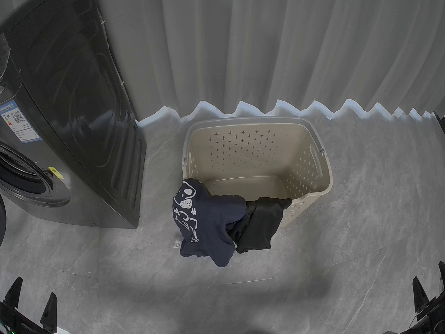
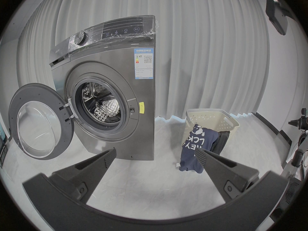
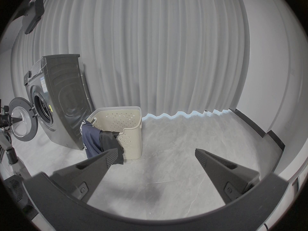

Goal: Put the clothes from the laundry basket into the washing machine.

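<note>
Left gripper (image 2: 154, 151) and right gripper (image 3: 156, 150) are both spread wide and empty, well apart from the laundry basket (image 1: 324, 163). A navy printed T-shirt (image 1: 204, 223) and a black garment (image 1: 262, 223) drape overlapping over its near rim. Lifting one could drag the other onto the floor (image 1: 361, 237) or tip it over, short of the open washing machine (image 2: 109, 81)

The cream perforated plastic laundry basket (image 1: 259, 158) is looked down on from the head camera, set high on the side where navy and black clothes (image 1: 218, 223) hang over its rim. The dark grey front-loading washing machine (image 1: 69, 131) is caught to the basket's left. From the left wrist camera, low and farther off, the basket (image 2: 211, 119) is seen level beside the machine's open front. From the right wrist camera, also low, the basket (image 3: 120, 125) is faced from its right, with the machine (image 3: 57, 93) beyond it. Basket, machine, pale marbled floor (image 1: 361, 219) and white pleated curtain (image 1: 278, 38) are shared by all three views.
</note>
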